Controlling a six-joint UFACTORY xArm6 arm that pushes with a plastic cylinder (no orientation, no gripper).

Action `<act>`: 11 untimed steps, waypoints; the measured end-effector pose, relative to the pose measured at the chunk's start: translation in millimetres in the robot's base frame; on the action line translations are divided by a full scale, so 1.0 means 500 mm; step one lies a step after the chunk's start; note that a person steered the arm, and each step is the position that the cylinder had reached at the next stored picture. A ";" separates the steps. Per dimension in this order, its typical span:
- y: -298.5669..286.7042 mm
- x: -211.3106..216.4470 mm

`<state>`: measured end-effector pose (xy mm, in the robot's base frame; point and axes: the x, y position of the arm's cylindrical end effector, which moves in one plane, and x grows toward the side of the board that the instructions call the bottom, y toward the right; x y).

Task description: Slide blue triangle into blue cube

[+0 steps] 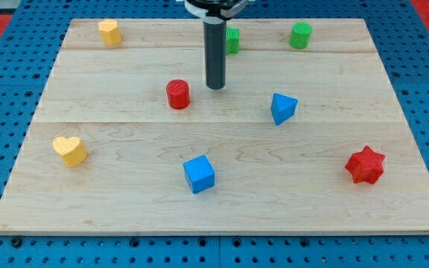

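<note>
- My tip [215, 87] rests on the counter [125, 193], a pale wooden board, just to the right of the red cylinder [178, 94] and apart from it.
- There is no pincer on this arm, only the dark rod, so nothing is clenched or grasped.
- The blue triangle [282, 108] lies right of my tip and a little lower in the view, well apart from it. Its narrow point aims toward the view's bottom left, and its long axis runs on that slant.
- The blue cube [199, 173] sits below and left of the blue triangle, well apart, near the view's bottom centre.
- A yellow heart [70, 150] is at the left, a red star [366, 165] at the right.
- Along the top are a yellow block [109, 32], a green block [232, 39] partly hidden behind the rod, and a green cylinder [300, 35].
</note>
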<state>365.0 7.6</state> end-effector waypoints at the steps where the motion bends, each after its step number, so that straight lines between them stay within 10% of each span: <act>1: 0.102 0.004; 4: 0.261 0.067; 11: 0.026 0.228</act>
